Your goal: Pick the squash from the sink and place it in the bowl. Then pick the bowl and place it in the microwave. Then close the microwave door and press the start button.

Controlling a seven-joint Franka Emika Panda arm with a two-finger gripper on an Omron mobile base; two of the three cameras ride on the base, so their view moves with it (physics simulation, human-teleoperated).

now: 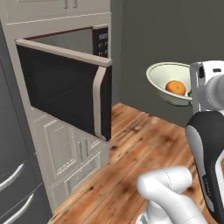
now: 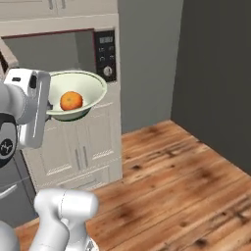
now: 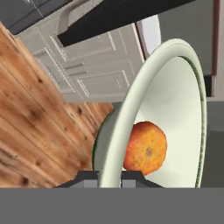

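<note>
Holding the bowl (image 3: pixel 175 109) by its rim, the gripper (image 3: pixel 110 177) has its two tips nearly together, one on the outer wall and one on the inner face, so it is pinched tight on that thin edge and carries the bowl in the air. Just beyond the fingertips, inside the bowl, sits the squash (image 3: pixel 145 148), resting low against the inner wall close to the grasped edge; the left base view shows the same orange ball (image 1: pixel 176 88) lying in the tilted bowl (image 1: pixel 168 78). Farther out from the gripper stands the microwave (image 2: pixel 59 49), its cavity open, and the microwave door (image 1: pixel 65 87) swung wide toward the robot, handle end out. The main risk, as I judge it, is the one-sided rim grip: the bowl hangs off the fingers, and any quick swing or further tilt could let it rotate in the pinch or send the squash rolling over the lip. A second hazard is the open door, which juts out at the left side of the cavity; a careless approach could knock the bowl against it or against the cavity's frame.
</note>
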